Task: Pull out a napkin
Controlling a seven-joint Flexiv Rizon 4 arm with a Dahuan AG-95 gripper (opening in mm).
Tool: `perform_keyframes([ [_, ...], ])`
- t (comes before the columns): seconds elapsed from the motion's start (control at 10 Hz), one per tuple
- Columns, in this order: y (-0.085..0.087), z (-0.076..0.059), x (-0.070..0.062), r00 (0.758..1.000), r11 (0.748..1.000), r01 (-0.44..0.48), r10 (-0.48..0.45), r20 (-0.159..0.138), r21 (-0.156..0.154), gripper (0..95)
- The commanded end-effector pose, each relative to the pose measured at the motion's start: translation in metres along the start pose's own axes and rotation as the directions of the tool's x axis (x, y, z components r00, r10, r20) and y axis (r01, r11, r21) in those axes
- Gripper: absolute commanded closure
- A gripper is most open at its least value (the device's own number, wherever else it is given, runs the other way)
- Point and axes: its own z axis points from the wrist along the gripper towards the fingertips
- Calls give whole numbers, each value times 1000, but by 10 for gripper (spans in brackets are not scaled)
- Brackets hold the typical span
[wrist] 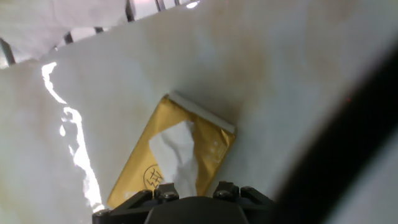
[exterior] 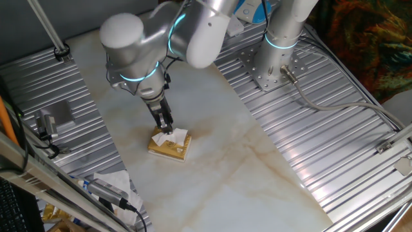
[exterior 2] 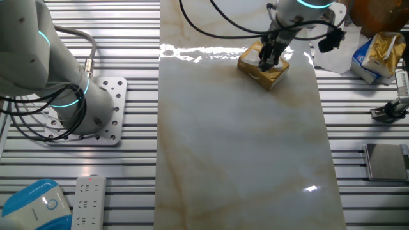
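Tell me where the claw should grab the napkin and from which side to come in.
Grip the raised white tuft of the napkin where it pokes out of the slot in the tan box, probably coming straight down from above. The box lies flat on the marble table and the tuft stands up from its top, so a pinch across the folds looks best. The claw hangs right over it.

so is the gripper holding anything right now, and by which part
Cannot be told: the gripper is down at the napkin sticking out of the box.

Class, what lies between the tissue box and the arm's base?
Only bare marble tabletop and metal slats between the box and the base, seen in the other fixed view.
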Motion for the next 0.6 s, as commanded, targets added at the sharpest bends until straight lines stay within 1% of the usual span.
perform_keyframes([
  [0.1, 6, -7, -4, 1000, 1000, 3, -2, 6, -28, 570],
  [0.4, 27, -18, -25, 1000, 999, 4, -4, -11, -39, 570],
  [0.5, 28, -18, -26, 1000, 999, 4, -4, -13, -38, 570],
  [0.6, 28, -15, -28, 1000, 999, 4, -4, -11, -38, 570],
])
